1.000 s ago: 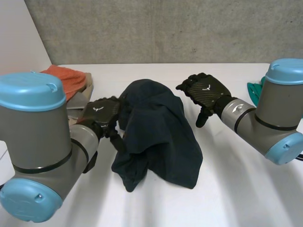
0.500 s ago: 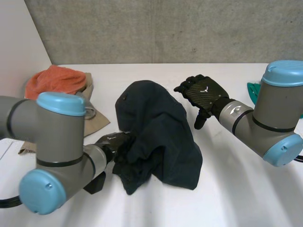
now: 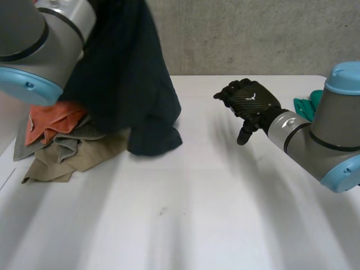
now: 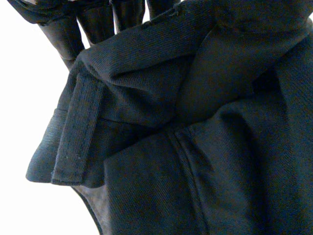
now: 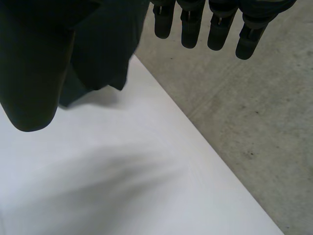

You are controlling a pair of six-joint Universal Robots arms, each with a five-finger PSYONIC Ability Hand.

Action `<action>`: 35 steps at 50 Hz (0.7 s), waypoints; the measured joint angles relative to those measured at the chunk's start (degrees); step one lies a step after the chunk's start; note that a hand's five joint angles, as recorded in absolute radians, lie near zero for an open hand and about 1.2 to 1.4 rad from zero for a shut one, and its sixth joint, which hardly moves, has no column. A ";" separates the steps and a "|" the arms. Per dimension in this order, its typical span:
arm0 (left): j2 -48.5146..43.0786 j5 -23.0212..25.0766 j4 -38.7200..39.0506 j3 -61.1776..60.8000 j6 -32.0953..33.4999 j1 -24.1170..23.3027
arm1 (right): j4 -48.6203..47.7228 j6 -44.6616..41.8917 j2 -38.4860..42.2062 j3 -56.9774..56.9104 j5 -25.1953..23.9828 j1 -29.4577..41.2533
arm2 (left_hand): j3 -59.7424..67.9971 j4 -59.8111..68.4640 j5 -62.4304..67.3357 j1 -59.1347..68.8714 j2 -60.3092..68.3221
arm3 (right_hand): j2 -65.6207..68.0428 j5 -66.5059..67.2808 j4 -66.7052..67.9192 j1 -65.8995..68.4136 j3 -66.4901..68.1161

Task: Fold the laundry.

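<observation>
Hanging from the left hand [image 4: 58,29], whose fingers are clenched on it, a dark garment [image 3: 132,84] is held high; the right hand [image 3: 250,104] is spread empty above the table [image 3: 197,214].

A white table [image 3: 225,225] meets a grey concrete wall [image 3: 253,34]

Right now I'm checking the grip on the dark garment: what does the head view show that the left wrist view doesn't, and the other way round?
Head view: the left arm up high, the dark garment hanging from it down to the table beside an orange cloth and a beige cloth; the right hand open, apart from the garment, near a teal thing.
Left wrist view: the left hand closed on a stitched, folded edge of the garment, seen close up.
Both: the dark garment itself.
</observation>
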 measured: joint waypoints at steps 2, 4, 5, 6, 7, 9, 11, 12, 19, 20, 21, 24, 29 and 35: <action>-1.15 4.88 1.82 0.28 -0.85 -0.78 | -0.04 0.26 -0.24 -0.33 0.26 -0.58 | 0.00 0.00 0.00 0.00 0.00 | 0.00 0.00 0.00 0.00 0.00; -2.53 9.39 2.95 -0.26 -2.04 -1.53 | -0.07 0.57 -0.40 -0.75 0.67 -1.21 | -0.58 -0.72 -0.21 -0.26 -0.73 | 0.00 0.00 0.00 0.00 0.00; -2.86 10.33 3.12 -0.46 -2.30 -1.68 | -0.08 0.65 -0.44 -0.87 0.80 -1.38 | -0.58 -0.72 -0.21 -0.26 -0.73 | 0.00 0.00 0.00 0.00 0.00; -4.34 14.16 3.54 -1.50 -3.46 -2.30 | -0.12 1.06 -0.60 -1.48 1.60 -2.23 | -7.42 -8.22 -5.23 -5.90 -8.08 | 0.00 0.00 0.00 0.00 0.00; -5.46 16.72 3.61 -2.44 -4.18 -2.71 | -0.13 1.32 -0.66 -1.88 2.22 -2.78 | -12.59 -13.39 -10.20 -11.79 -14.35 | 0.00 0.00 0.00 0.00 0.00; -7.16 20.24 3.40 -4.07 -5.04 -3.25 | -0.15 1.79 -0.75 -2.60 3.26 -3.76 | -31.95 -33.10 -29.08 -34.01 -34.04 | 0.00 0.00 0.00 0.00 0.00; -8.78 23.19 2.86 -5.97 -5.32 -3.71 | -0.16 2.27 -0.80 -3.41 4.43 -4.88 | -49.64 -50.34 -45.86 -50.97 -50.56 | 0.00 0.00 0.00 0.00 0.00; -9.56 24.50 2.43 -7.14 -5.13 -3.95 | -0.16 2.42 -0.80 -3.70 4.78 -5.28 | -53.65 -54.65 -50.17 -53.99 -54.43 | 0.00 0.00 0.00 0.00 0.00; -10.19 25.86 0.39 -12.34 -1.02 -4.93 | -0.05 3.43 -0.67 -5.67 6.20 -8.36 | -55.82 -57.21 -52.58 -54.37 -56.73 | 0.00 0.00 0.00 0.00 0.00; -9.74 25.31 0.19 -12.86 -0.41 -5.04 | -0.02 3.46 -0.65 -5.69 6.08 -8.44 | -55.82 -57.21 -52.58 -54.37 -56.73 | 0.00 0.00 0.00 0.00 0.00; -8.93 24.23 -0.08 -13.63 0.37 -5.20 | 0.03 3.51 -0.62 -5.68 5.61 -8.57 | -55.82 -57.21 -52.58 -54.37 -56.74 | 0.00 0.00 0.00 0.00 0.00; -6.56 20.51 -0.53 -15.48 1.71 -5.56 | 0.16 3.47 -0.64 -5.31 4.14 -8.43 | -55.82 -57.21 -52.58 -54.37 -56.77 | 0.00 0.00 0.00 0.00 0.00; -2.67 12.68 -1.06 -18.80 2.56 -6.09 | 0.46 3.15 -0.82 -4.31 1.16 -7.79 | -55.82 -57.21 -52.58 -54.37 -56.78 | 0.00 0.00 0.00 0.00 0.00; 3.90 -4.35 -2.86 -28.08 3.42 -7.67 | 2.97 -0.34 -2.04 -2.05 -5.89 -6.09 | -55.82 -57.21 -52.58 -54.37 -56.80 | 0.00 0.00 0.00 0.00 0.00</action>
